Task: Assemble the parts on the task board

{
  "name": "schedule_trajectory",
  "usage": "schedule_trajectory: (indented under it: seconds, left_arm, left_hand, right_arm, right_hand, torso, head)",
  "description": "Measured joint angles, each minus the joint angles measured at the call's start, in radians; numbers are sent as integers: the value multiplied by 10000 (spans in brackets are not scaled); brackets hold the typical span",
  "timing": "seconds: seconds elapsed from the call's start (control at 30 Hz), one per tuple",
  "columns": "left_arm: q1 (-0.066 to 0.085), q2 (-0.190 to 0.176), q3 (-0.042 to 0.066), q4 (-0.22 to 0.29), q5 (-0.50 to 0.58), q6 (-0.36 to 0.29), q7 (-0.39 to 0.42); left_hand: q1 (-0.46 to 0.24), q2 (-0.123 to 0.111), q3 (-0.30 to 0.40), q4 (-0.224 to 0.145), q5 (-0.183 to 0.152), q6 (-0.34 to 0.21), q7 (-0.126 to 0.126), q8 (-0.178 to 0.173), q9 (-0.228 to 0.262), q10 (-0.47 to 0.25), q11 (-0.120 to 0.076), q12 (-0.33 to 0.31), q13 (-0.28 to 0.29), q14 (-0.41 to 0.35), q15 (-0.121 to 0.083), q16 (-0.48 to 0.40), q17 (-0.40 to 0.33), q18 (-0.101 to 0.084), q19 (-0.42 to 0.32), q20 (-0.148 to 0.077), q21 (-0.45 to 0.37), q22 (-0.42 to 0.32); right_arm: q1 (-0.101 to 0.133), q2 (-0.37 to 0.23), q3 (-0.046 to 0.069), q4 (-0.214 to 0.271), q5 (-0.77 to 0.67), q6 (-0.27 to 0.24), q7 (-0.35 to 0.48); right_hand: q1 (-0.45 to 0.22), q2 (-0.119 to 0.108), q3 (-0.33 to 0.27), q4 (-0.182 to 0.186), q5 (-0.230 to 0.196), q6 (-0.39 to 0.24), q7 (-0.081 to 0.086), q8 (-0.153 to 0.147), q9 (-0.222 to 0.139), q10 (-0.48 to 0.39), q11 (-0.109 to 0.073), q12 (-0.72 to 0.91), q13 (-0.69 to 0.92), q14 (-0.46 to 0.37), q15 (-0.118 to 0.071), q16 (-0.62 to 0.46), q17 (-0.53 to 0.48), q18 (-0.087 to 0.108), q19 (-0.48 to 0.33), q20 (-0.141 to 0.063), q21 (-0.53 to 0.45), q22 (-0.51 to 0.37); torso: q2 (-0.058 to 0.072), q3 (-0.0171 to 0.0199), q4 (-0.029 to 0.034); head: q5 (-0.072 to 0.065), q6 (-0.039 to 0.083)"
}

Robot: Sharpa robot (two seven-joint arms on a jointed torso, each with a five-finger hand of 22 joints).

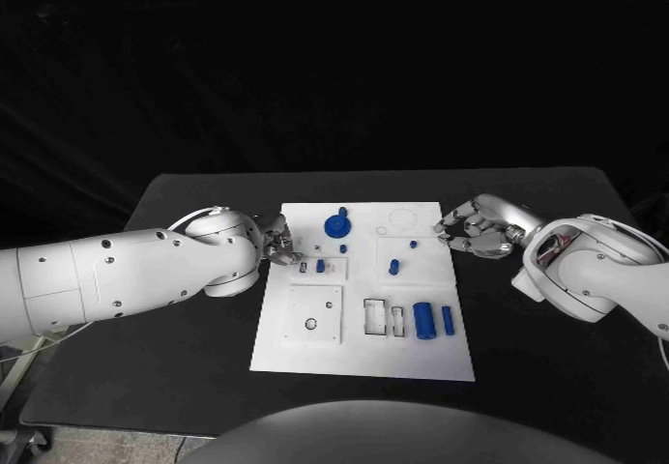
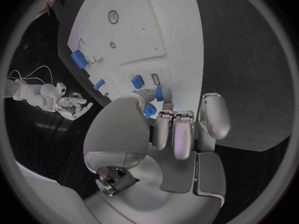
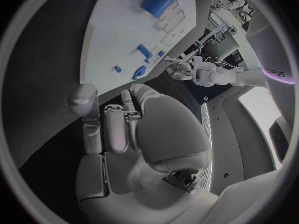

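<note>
Blue part (image 2: 163, 93) sits pinched in my left hand (image 1: 277, 242) at the task board (image 1: 419, 358)'s left edge, mid-frame, while my right hand (image 1: 472, 232) hangs curled and empty opposite.

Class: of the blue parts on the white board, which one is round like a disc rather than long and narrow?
The blue disc near the board's far edge, towards the left hand. The two long blue pieces at the near right lie like bars.

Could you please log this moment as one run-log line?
left hand: at task board left edge, touching small blue part | right hand: curled, empty, at right edge
</note>
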Motion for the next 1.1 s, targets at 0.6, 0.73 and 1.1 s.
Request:
schedule_trajectory:
  seconds: [0.6, 0.73, 1.1]
  left_arm:
    - [-192, 36, 2, 116, 79, 79, 31]
    - [-196, 26, 3, 136, 128, 147, 48]
    - [-207, -22, 10, 210, 249, 273, 114]
  left_hand:
    - [-130, -53, 93, -65, -23, 73, -37, -1, -4, 0, 1, -58, 0, -1, 0, 0, 8, 0, -1, 0, 0, -1]
    - [-143, -66, 118, -40, -24, 92, -55, -1, -6, 0, 1, -82, -1, -1, 1, 0, 7, 0, -1, 0, 0, -1]
    - [-192, -35, 118, -40, -52, 124, -52, -2, -4, 0, 1, -101, 0, 0, 1, 0, 6, 1, -1, 0, -1, -2]
  right_arm:
    - [-2, 25, 0, -56, 2, 1, -28]
    - [-3, 35, 0, -66, 2, 2, -37]
    - [-7, 43, 0, -87, 3, 5, -59]
  right_hand:
    - [0, 0, -1, 0, 0, 0, 0, 0, 0, 0, 0, 1, 7, 0, 0, 0, -2, 0, 0, 0, 0, -1]
    - [0, 0, -1, 1, -1, 0, 0, 0, 0, 0, 0, 1, 0, 0, 0, 0, -2, 1, 0, 0, 0, 8]
    - [0, 0, -1, 1, -1, 0, 0, 0, 0, 0, 0, 12, -1, 0, 0, 0, -3, 0, 0, 0, 1, 7]
  torso:
    - [-9, -4, 8]
    - [-10, -3, 8]
    - [-10, 1, 3]
  head:
    - [18, 0]
    - [40, 0]
    - [43, 0]
